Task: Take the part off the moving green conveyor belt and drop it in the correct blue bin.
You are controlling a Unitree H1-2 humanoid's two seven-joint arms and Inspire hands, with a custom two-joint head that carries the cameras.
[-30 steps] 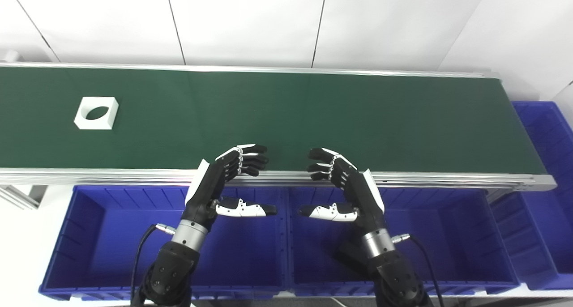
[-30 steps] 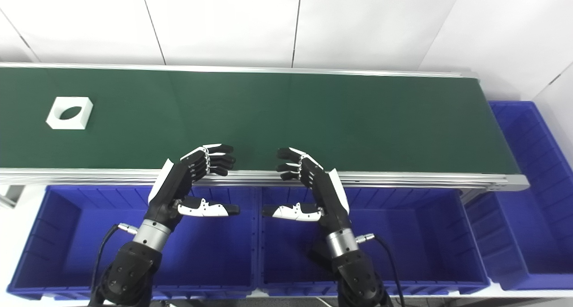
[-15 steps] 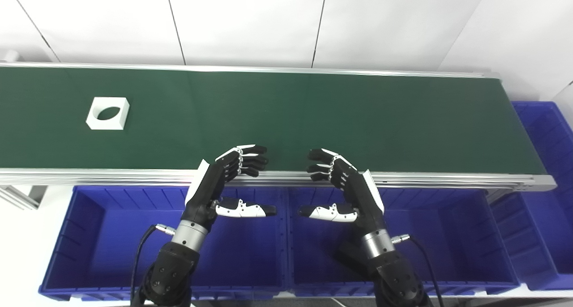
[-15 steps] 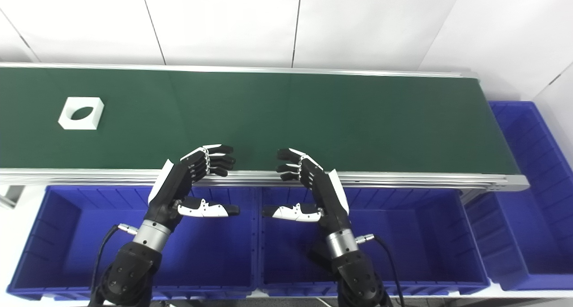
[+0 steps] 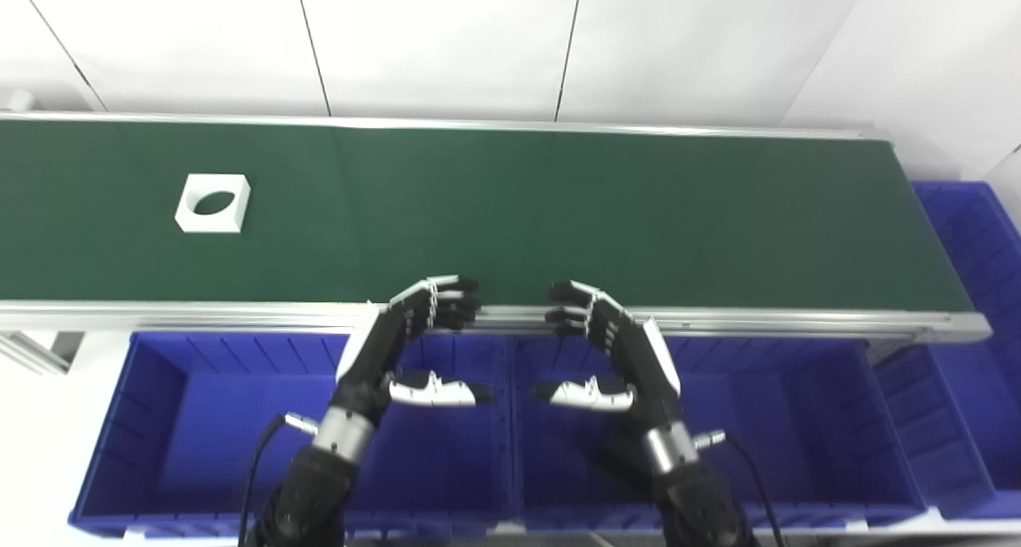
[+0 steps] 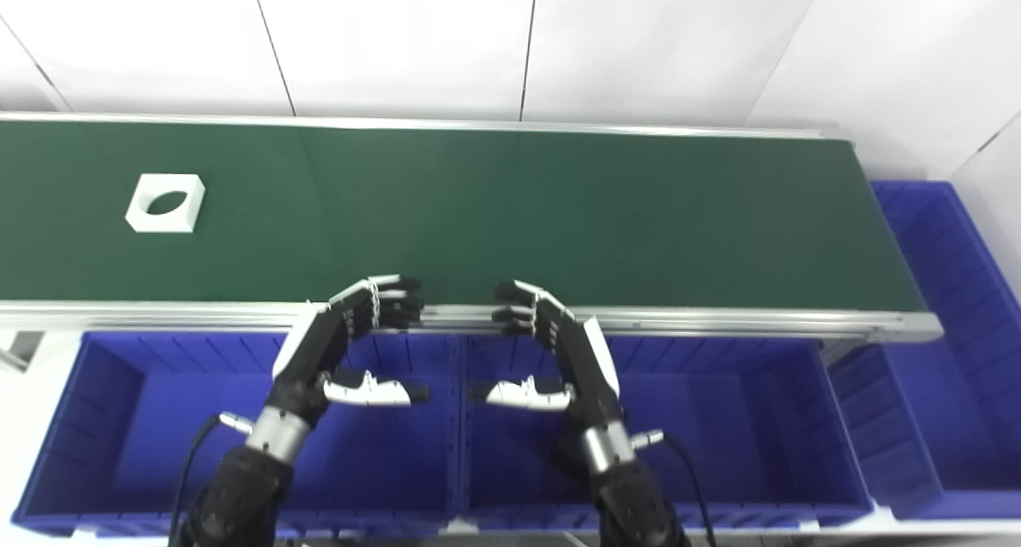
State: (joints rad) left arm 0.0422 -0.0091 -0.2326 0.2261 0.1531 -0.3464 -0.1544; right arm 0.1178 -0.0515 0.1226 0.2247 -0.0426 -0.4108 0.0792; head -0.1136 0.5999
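While a long dark green conveyor belt (image 5: 558,212) runs from left to right across the middle of the scene, a small white square part (image 5: 212,202) with an oval hole through its centre lies flat on the belt's left portion, well apart from both robot hands. The belt is edged by a silver metal rail (image 5: 718,320) along its near side, and plain white wall panels (image 5: 447,45) stand behind it. Below the rail, two large blue bins sit side by side: the left blue bin (image 5: 199,419) and the middle blue bin (image 5: 798,419), with a third blue bin (image 5: 977,244) at the belt's right end. Two black and white robot hands rise from the bottom edge and face each other over the divide between the left and middle bins. The left hand (image 5: 399,348) holds nothing; its fingers (image 5: 447,300) curl loosely at the rail and its thumb points right, apart from the fingers. The right hand (image 5: 618,352) mirrors it, holding nothing, fingers curled at the rail and thumb pointing left. The two hands do not touch.
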